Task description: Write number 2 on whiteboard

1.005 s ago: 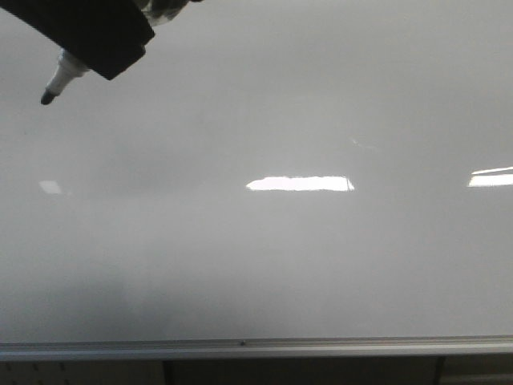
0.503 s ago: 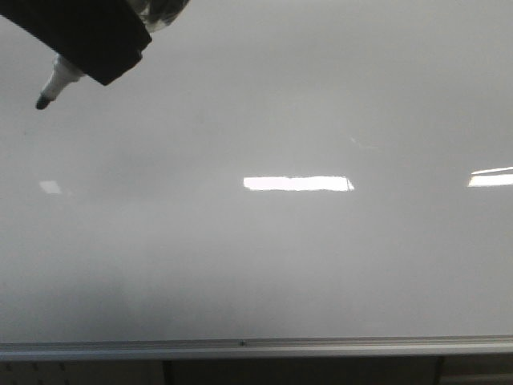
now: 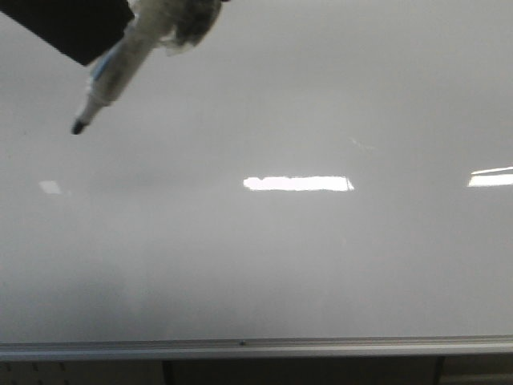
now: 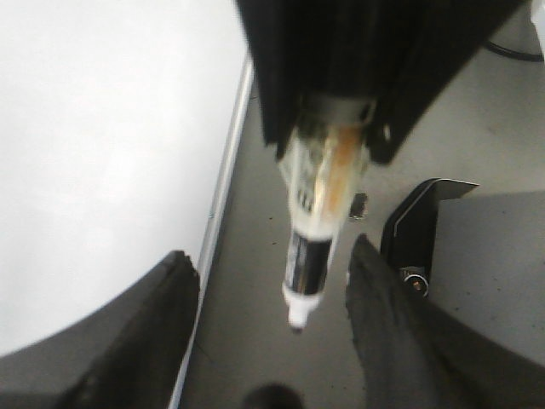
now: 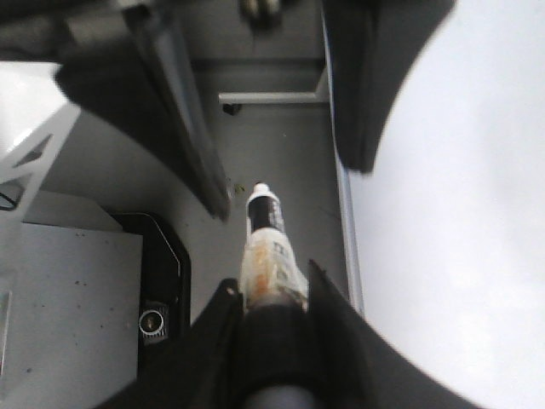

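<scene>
The whiteboard [image 3: 264, 265] fills the front view, with its silver rail [image 3: 256, 347] along the bottom. No number 2 shows on it. My right gripper [image 5: 271, 277] is shut on a tape-wrapped marker [image 5: 266, 230]. In the front view the marker [image 3: 112, 76] slants down-left at the top left, its dark tip bare and in the air before the board. My left gripper [image 4: 270, 251] is open, its fingers [image 4: 174, 315] on either side of the marker's tip [image 4: 298, 317] without touching it. A black gripper part [image 3: 64, 28] sits in the top left corner.
Bright rectangular light reflections [image 3: 298, 184] lie on the board. The board's edge rail [image 4: 223, 196] runs beside a grey surface [image 4: 255, 341]. A black bracket with a bolt [image 4: 417, 247] stands on that surface and also shows in the right wrist view [image 5: 153, 315].
The marker has moved right and down, and much more of its barrel shows. The black gripper part has drawn back toward the top left corner.
</scene>
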You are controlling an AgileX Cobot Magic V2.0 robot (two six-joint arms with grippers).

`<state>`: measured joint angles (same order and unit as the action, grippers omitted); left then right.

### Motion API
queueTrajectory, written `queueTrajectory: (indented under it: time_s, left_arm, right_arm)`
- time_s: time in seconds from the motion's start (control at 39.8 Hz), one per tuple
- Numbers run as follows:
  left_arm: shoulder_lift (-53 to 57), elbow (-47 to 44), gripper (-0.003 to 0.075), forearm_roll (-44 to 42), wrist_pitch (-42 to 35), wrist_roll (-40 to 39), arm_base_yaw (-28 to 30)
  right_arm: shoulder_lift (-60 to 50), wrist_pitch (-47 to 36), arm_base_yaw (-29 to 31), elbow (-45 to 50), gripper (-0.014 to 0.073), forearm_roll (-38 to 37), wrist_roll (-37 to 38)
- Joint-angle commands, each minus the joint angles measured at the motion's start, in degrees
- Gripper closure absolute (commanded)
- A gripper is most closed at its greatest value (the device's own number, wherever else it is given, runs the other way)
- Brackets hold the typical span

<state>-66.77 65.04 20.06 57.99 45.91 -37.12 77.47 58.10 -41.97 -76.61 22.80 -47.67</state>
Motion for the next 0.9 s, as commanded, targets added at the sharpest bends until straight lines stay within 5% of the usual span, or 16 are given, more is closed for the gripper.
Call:
queueTrajectory:
  time_s: [0.0,0.25,0.58,0.88]
  left_arm:
    - [4.16,2.07,0.0289,-2.53,-2.08,-4.5,1.09]
    - [11.57,-1.45,0.029,-7.64,-1.42,-15.43,8.25]
    - [17.17,-9.8,0.029,-7.45,-4.76,-22.39,20.05]
    - [17.17,-9.93,0.029,-7.45,-5.67,-22.39,20.61]
  right_arm:
    - [-3.7,-1.63,0.5,-1.82,0.0557,-6.65,7.32]
    - [-9.43,-3.9,5.83,1.98,0.0557,-23.6,31.26]
    - [-21.61,-26.66,24.21,22.03,0.0557,-23.38,45.16]
    - [-30.62,-45.83,28.37,40.78,0.0557,-23.33,51.09]
